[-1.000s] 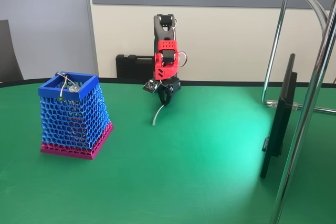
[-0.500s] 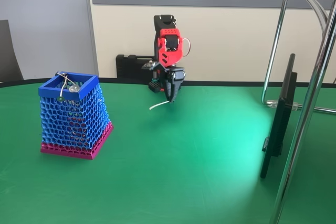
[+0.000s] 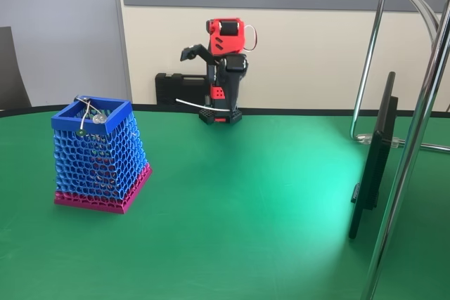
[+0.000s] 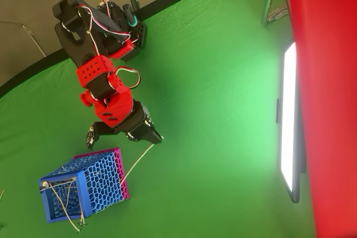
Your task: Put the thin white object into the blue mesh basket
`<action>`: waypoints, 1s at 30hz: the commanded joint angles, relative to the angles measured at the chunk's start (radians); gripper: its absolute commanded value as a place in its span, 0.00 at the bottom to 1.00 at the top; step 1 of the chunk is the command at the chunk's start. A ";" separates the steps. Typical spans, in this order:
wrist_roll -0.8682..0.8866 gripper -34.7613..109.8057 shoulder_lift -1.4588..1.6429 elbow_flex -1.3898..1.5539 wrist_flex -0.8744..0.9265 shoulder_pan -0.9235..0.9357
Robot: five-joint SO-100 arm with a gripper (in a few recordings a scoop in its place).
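My gripper (image 3: 226,107) is raised above the far side of the green table and is shut on one end of the thin white object (image 3: 193,105). The strip sticks out almost level toward the left in the fixed view. In the overhead view the gripper (image 4: 157,137) pinches the strip (image 4: 136,163), whose free end reaches toward the base of the blue mesh basket (image 4: 100,182). The basket (image 3: 98,152) stands at the left of the table, with its blue square rim (image 3: 112,107) up and a magenta band at the bottom. A shiny wire piece (image 3: 88,112) lies across its opening.
A dark monitor (image 3: 375,152) stands edge-on at the right, next to chrome stand poles (image 3: 415,138). A black case (image 3: 179,89) sits behind the arm by the wall. A large red surface (image 4: 323,82) covers the right side of the overhead view.
The arm has lifted and folded back. The white strip came up off the table with the gripper, swinging from hanging downward to lying almost level, pointing left.
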 commanded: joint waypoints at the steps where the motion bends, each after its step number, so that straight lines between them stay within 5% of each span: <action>1: 0.060 0.24 -0.020 -0.117 -0.020 0.015; 15: 0.512 0.24 -0.262 -0.407 -0.233 0.221; 30: 0.753 0.24 -0.509 -0.746 -0.127 0.379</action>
